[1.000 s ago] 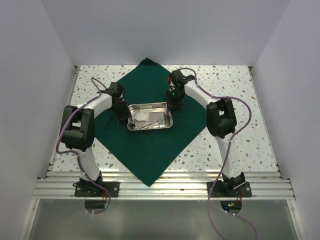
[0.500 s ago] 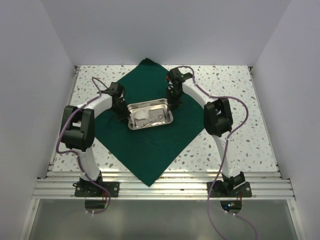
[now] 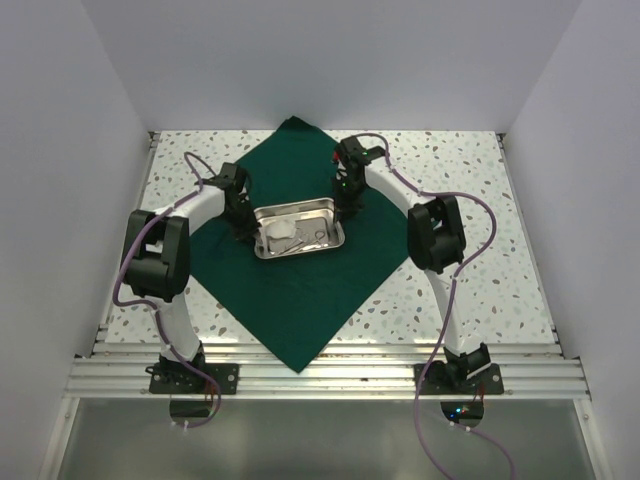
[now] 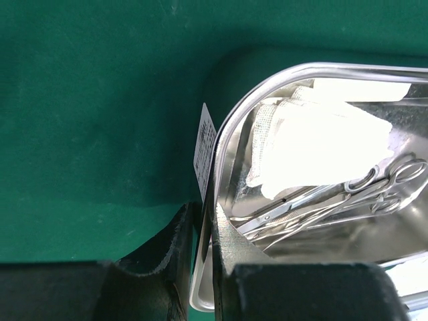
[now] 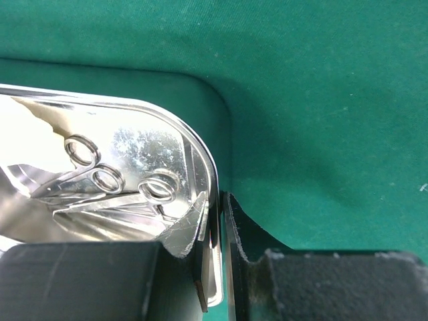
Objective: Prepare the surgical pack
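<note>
The surgical pack lies unwrapped: a dark green drape spread as a diamond, with a steel tray at its middle. White gauze and metal scissors lie in the tray. My left gripper is shut on the tray's left rim, next to a white label. At the opposite end my right gripper is shut on the right rim, near the scissor rings. From above, the left gripper and right gripper flank the tray.
The drape covers the middle of a speckled table; its corners reach the far edge and the near metal rail. White walls close in the left, right and far sides. Purple cables loop off both arms.
Both grippers have closed onto the tray's end rims. The tray has shifted slightly toward the far side and now sits a little skewed.
</note>
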Robot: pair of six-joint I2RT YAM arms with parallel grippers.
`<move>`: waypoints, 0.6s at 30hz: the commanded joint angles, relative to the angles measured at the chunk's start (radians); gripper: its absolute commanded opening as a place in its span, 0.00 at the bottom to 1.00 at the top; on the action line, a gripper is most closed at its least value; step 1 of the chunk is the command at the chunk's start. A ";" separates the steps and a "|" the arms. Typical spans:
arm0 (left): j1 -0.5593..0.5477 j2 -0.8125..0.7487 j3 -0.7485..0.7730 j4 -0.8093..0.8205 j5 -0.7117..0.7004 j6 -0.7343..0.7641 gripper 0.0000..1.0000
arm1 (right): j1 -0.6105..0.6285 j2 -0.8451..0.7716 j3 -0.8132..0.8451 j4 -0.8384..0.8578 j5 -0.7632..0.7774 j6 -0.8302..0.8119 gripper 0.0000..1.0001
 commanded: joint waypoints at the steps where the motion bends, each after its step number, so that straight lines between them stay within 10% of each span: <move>1: 0.006 0.004 0.042 0.009 -0.015 -0.011 0.12 | 0.001 -0.011 -0.022 0.025 -0.083 0.047 0.10; 18: 0.070 -0.034 -0.033 0.027 -0.015 0.024 0.18 | 0.020 -0.048 -0.091 0.037 -0.124 0.067 0.09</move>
